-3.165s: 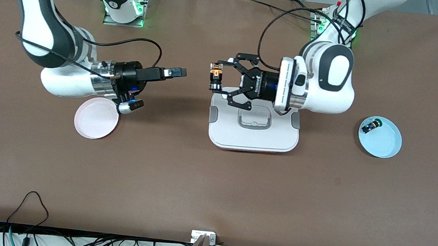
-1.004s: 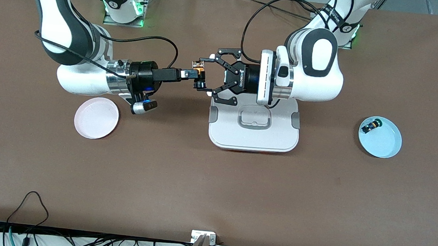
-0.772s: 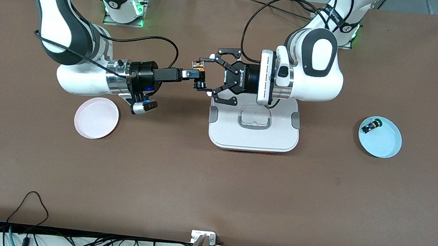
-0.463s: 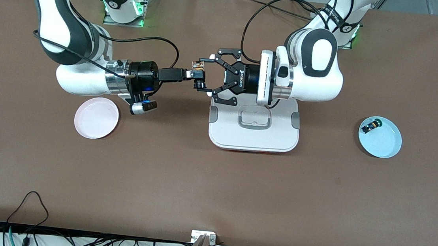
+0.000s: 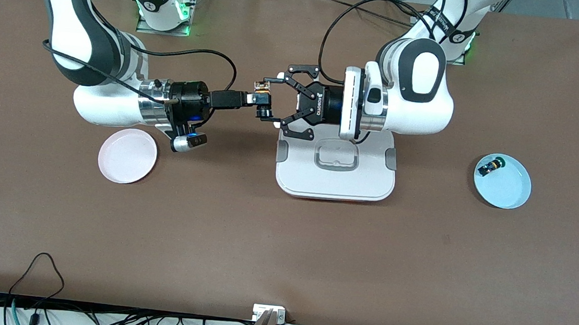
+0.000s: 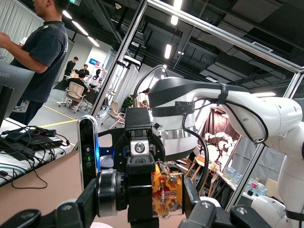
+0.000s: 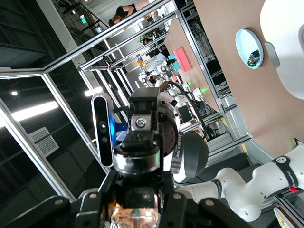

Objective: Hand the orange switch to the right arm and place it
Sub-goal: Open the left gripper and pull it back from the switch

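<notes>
A brown table (image 5: 282,245) fills the frame. Black cables (image 5: 40,313) tangle along its lower edge. Through the left wrist view: aluminium framing (image 6: 124,45), ceiling strip lights (image 6: 168,51), a standing person (image 6: 40,57) upper left.

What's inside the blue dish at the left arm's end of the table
One small green-capped switch lies in the blue dish, near its rim toward the robots. Its underside is hidden.

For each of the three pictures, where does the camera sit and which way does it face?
Front view: high across the table, facing both bases; shows both arms, left gripper and right gripper shut on the orange switch.
Left wrist view: on the left wrist, facing the right arm; own fingers at the edge.
Right wrist view: on the right wrist, facing the left arm; own fingers below.
All share the orange switch.
</notes>
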Available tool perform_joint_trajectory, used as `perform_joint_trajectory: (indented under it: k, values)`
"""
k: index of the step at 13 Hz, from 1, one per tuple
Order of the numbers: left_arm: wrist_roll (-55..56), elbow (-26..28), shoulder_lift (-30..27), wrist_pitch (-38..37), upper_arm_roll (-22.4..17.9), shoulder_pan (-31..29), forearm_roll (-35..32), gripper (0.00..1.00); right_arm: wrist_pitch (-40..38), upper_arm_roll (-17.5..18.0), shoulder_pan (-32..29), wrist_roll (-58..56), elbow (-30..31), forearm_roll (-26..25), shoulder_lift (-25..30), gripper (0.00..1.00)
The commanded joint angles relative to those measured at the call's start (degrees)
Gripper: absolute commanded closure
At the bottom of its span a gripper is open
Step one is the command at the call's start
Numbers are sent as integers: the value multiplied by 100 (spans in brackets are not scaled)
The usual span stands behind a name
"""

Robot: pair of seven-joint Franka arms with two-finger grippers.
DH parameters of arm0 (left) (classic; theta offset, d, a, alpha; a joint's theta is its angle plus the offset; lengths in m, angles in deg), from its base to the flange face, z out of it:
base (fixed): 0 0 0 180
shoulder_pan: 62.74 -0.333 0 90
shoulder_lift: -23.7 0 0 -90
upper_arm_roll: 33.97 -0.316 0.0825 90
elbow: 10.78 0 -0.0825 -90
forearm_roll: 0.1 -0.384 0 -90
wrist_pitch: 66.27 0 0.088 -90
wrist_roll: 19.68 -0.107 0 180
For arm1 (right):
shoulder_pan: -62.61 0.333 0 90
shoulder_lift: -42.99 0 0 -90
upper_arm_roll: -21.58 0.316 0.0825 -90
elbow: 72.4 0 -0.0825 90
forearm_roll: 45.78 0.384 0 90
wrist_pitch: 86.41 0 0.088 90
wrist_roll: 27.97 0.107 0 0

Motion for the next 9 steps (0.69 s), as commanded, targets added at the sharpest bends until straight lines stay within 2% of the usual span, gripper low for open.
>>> perform_joint_trajectory:
  k: [1,2,3,5,9]
  values:
    - [49,-111,33,37,-2,16,101,84,18,18,22,-229,-181,54,-128,76]
    - [22,-111,33,37,-2,16,127,45,18,10,22,-229,-181,54,-128,76]
    - [14,-111,24,28,7,-1,136,0,18,18,22,-238,-181,54,-128,76]
    - [22,-103,6,19,-2,-45,127,0,18,18,22,-308,-181,54,-128,77]
    - [-13,309,-256,-16,-55,-667,57,0,18,9,-4,-404,-181,28,-128,77]
